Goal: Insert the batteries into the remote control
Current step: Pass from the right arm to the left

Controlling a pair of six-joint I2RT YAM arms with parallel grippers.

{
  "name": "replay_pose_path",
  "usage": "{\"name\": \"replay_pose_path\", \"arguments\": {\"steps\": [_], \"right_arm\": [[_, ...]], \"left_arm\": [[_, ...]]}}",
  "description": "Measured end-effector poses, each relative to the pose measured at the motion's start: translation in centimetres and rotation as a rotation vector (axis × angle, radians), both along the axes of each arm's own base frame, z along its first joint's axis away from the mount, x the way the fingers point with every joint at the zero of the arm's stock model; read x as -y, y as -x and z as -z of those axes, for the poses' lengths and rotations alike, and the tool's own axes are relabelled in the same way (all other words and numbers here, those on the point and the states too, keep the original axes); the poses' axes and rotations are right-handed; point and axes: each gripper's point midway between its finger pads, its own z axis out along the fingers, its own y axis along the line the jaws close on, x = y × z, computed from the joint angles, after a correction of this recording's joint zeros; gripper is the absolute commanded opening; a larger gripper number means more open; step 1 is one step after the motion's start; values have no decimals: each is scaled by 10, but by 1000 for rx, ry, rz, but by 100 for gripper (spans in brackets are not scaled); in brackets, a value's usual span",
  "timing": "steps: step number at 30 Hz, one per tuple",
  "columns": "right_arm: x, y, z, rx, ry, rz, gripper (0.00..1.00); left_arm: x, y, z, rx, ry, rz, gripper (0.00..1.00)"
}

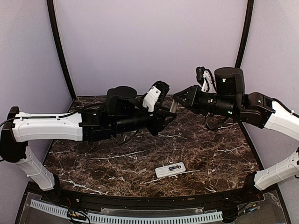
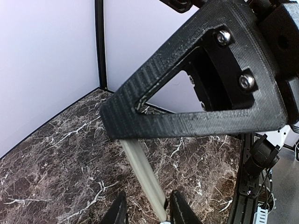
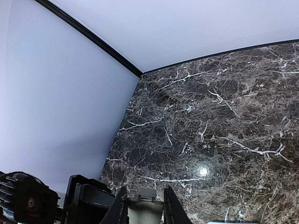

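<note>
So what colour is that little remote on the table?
The remote control is white with a small dark battery compartment; clearest in the top view.

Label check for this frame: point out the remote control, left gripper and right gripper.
remote control (image 1: 170, 170): top view, middle of its white body.
left gripper (image 2: 149, 212): left wrist view, midway between its fingertips.
right gripper (image 3: 145, 207): right wrist view, midway between its fingertips.

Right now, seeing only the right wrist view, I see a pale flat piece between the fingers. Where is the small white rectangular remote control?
Observer: The remote control lies face down on the dark marble table, near its front edge, apart from both arms.
Operator: Is the left gripper near the pale flat piece?
Observer: Yes. The left gripper straddles the free end of the pale flat piece in mid-air, jaws open.
</note>
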Motion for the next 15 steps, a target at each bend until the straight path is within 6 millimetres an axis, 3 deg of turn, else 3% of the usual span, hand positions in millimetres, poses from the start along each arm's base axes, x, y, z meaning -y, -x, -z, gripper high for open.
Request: {"name": "replay_pose_path", "arguments": {"steps": [8, 15], "right_arm": [[-2, 1, 0, 6, 2, -17, 14], [-5, 3, 0, 9, 2, -34, 14]], "left_arm": [[1, 0, -4, 14, 13, 2, 23], [1, 0, -5, 18, 14, 6, 7]]}}
